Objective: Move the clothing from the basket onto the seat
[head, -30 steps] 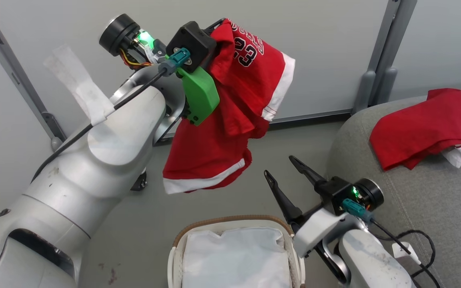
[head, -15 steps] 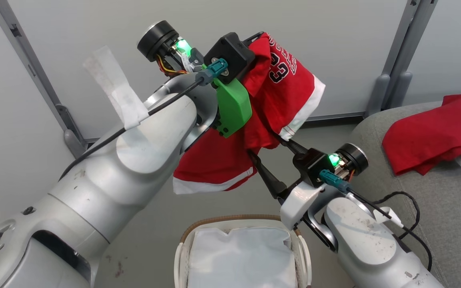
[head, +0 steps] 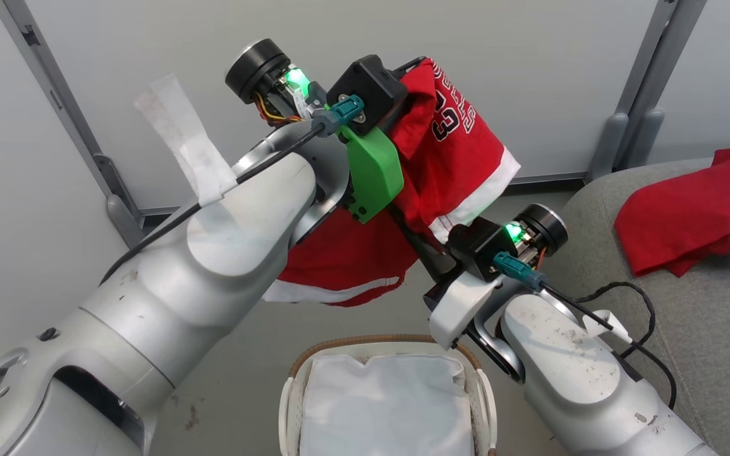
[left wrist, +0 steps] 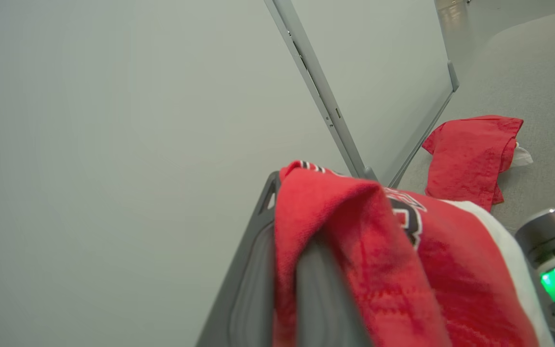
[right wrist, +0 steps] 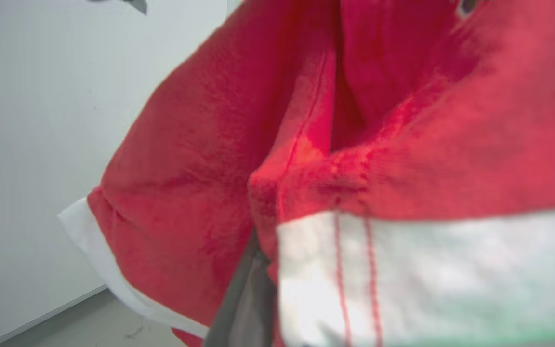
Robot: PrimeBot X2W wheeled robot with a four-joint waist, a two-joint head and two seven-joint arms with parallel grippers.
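Observation:
A red garment with white trim and number print (head: pixel 454 158) hangs high in front of the wall, and my left gripper (head: pixel 419 73) is shut on its top fold. The left wrist view has the cloth (left wrist: pixel 378 270) draped over the grey fingers (left wrist: pixel 253 279). My right gripper (head: pixel 427 237) reaches up into the hanging hem and is shut on the cloth; in its wrist view red fabric and white trim (right wrist: pixel 403 274) cover a grey finger (right wrist: pixel 244 299). A plain red garment (head: pixel 688 209) lies crumpled on the grey seat (head: pixel 688 329). The basket (head: pixel 377 344) below holds its white lining (head: pixel 390 405).
Pale wall panels with grey metal posts (head: pixel 637 133) stand behind the arms. A black cable (head: pixel 631 316) loops off my right forearm over the seat's edge. Grey floor (head: pixel 238 380) lies between the basket and my left arm.
My right gripper rose from beside the basket, open, up to the hanging garment's hem and shut on it. The left arm held the garment at about the same height; the head camera shifted.

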